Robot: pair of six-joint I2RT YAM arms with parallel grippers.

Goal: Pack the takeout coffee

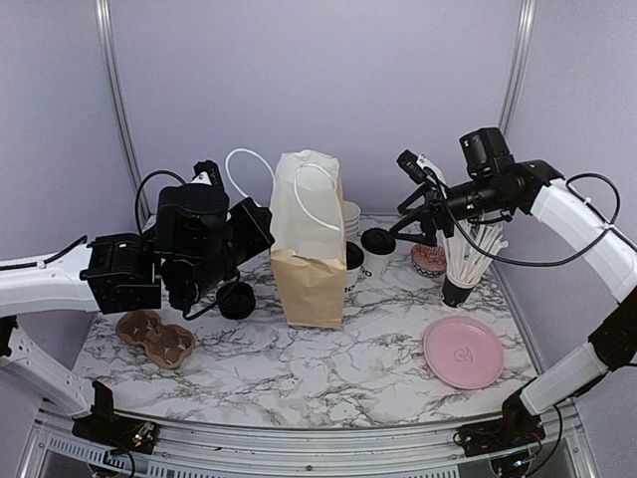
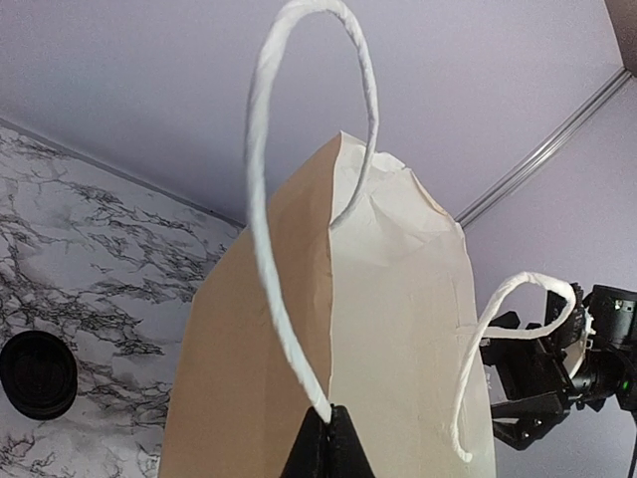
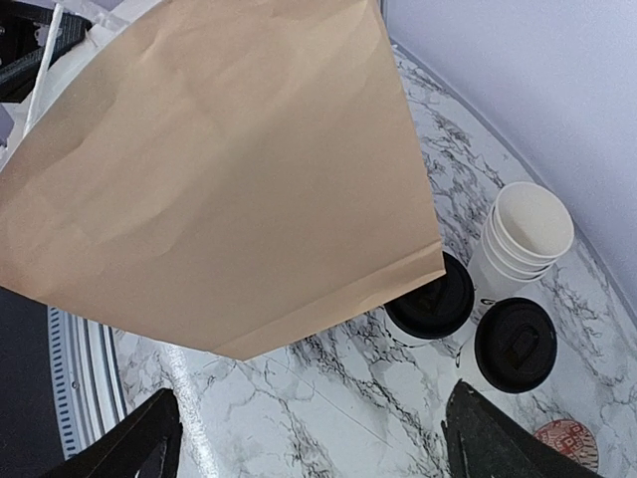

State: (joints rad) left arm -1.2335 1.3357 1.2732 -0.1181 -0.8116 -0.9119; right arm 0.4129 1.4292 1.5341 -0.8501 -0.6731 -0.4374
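A tall brown and white paper bag (image 1: pixel 309 239) hangs in the air over mid-table. My left gripper (image 1: pixel 263 215) is shut on one of its white rope handles (image 2: pixel 299 329), pinching the handle at its base (image 2: pixel 330 416); the other handle (image 2: pixel 498 329) hangs free. Two takeout coffees, white cups with black lids, stand just right of the bag (image 1: pixel 376 249) (image 1: pixel 353 261); they also show in the right wrist view (image 3: pixel 516 344) (image 3: pixel 430 304). My right gripper (image 1: pixel 406 189) is open and empty, raised above the table beside these cups (image 3: pixel 311 398).
A stack of lidless white cups (image 1: pixel 350 217) (image 3: pixel 528 229) stands behind the coffees. A stack of black lids (image 1: pixel 236 299) and a cardboard cup carrier (image 1: pixel 154 337) lie at the left. A straw holder (image 1: pixel 466 261), a red-patterned disc (image 1: pixel 429 259) and a pink plate (image 1: pixel 463 352) are at the right.
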